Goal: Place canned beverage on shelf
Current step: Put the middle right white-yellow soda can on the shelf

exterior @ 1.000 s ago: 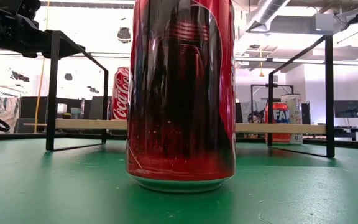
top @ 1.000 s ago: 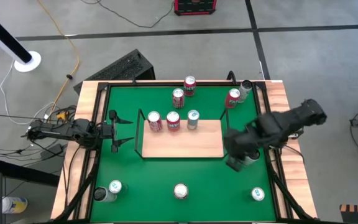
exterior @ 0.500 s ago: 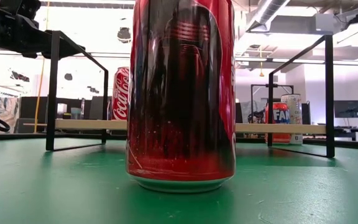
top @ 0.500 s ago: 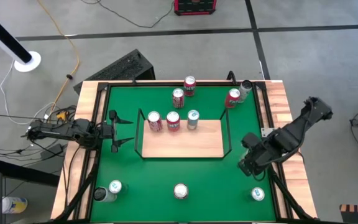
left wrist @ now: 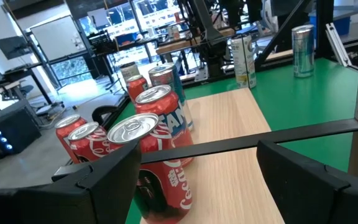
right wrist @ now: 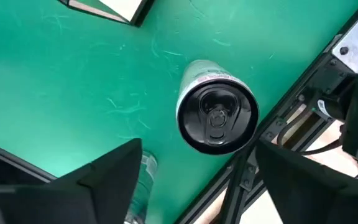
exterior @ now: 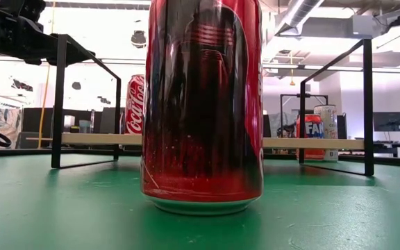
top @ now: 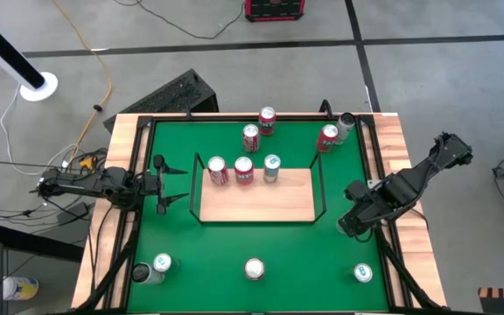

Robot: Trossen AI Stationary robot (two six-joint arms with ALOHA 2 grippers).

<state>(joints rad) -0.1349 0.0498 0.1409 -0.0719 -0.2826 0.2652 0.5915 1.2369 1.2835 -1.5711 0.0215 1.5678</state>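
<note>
Three cans [top: 243, 171] standing on the shelf [top: 256, 201], along its far edge. Beyond the shelf, four more cans; nearer than it, four; one black-topped can [right wrist: 217, 115] right of it, under the right claw [top: 348, 224], spread wide, holding nothing. Left claw [top: 166, 186] just left of the shelf, open, empty, above the worktop [top: 173, 245].

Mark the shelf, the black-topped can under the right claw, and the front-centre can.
shelf [top: 261, 203]: high view, bare board.
black-topped can [right wrist: 217, 116]: right wrist view, lid.
front-centre can [top: 253, 269]: high view, top.
</note>
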